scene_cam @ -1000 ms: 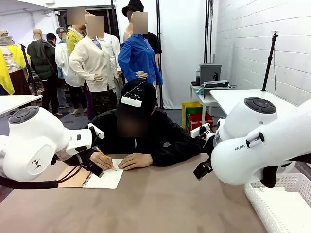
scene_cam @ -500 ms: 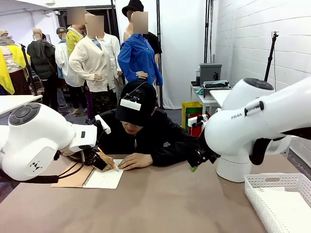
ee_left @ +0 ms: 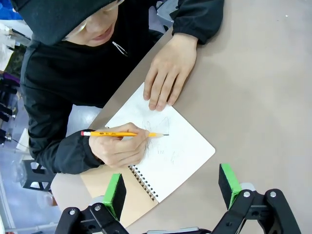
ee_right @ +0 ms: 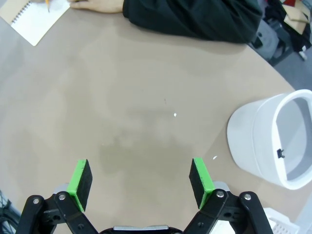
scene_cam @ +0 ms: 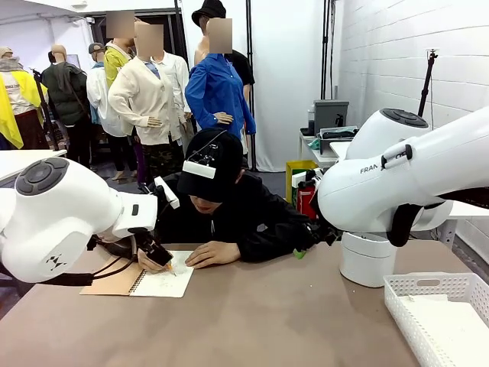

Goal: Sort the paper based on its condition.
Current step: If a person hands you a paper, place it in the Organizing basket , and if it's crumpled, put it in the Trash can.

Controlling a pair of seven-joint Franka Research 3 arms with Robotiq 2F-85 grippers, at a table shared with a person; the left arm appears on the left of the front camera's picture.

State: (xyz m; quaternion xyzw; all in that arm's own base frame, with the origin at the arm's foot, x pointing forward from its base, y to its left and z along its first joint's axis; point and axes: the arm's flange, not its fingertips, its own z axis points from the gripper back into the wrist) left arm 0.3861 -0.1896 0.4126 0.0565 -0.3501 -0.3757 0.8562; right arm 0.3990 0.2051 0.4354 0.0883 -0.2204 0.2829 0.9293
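**White page under the pencil, both tools spread wide**

White paper on the worktop [ee_right: 146, 97] is, as far as the views show, the open page [ee_left: 183, 146] of a spiral-bound notebook [scene_cam: 114, 280] with a brown cover. It lies flat and smooth at the far-left part of the worktop, in front of the person seated across from the robot. Faint pencil marks show on it.

One hand [ee_left: 119, 148] of the person grips a yellow pencil [ee_left: 122, 133] with its tip on the page. The other hand [ee_left: 165, 78] rests flat, fingertips on the page's far edge.

The left tool [ee_left: 170, 176] hangs well above the notebook's near corner, its green pads set wide apart and holding nothing; the page and the pencil hand lie between and beyond them.

The right tool [ee_right: 140, 168] hovers over a bare stretch of brown worktop, well apart from the notebook, likewise wide and holding nothing.

A round white bin [ee_right: 265, 141] stands on the right side of the worktop. A white mesh basket [scene_cam: 405, 313] sits at the near right corner in the front view.
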